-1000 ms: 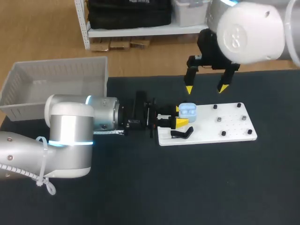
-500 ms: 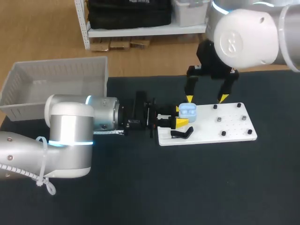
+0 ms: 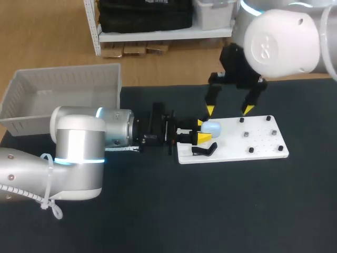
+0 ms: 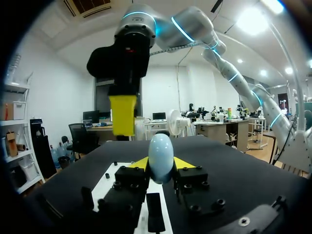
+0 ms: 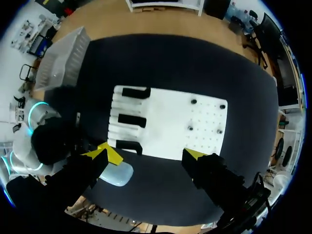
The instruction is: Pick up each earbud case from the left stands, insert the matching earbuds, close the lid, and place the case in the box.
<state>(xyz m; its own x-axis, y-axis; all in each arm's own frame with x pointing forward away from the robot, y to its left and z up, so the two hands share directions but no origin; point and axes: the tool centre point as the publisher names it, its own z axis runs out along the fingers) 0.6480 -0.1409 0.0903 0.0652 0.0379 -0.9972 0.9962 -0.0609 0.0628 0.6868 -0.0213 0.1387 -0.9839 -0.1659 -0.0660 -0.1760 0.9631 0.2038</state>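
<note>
- Whereas the earbud case (image 3: pixel 211 127) showed an open top with two wells half a second ago, it is now a smooth pale-blue dome: the lid (image 4: pixel 161 145) has come shut.
- The left gripper (image 3: pixel 204 130) has not shifted. Its fingers (image 3: pixel 204 138) pinch the case from two sides, holding it just over the left end of the white board (image 3: pixel 263 139), beside the black stand (image 3: pixel 204 150) at that end's near corner.
- By the look of it the case stands upright, lid end up, so its long axis rises roughly straight up from the board. Its wider span lies along the board's length, with the broad faces against the fingers. Which face is the front cannot be told.
- The right gripper (image 3: pixel 228 109) has come down over the past second and now hangs above the board's left half. Its fingers are spread wide and empty, with one tip just above the far side of the case, not clearly touching it.
- That reads as the closing step done for this case; whether both earbuds sit inside can no longer be seen.
- Farthest off, well to the left of the board, stands the box (image 3: pixel 68 69), so carrying the case there looks to be what is left.
</note>
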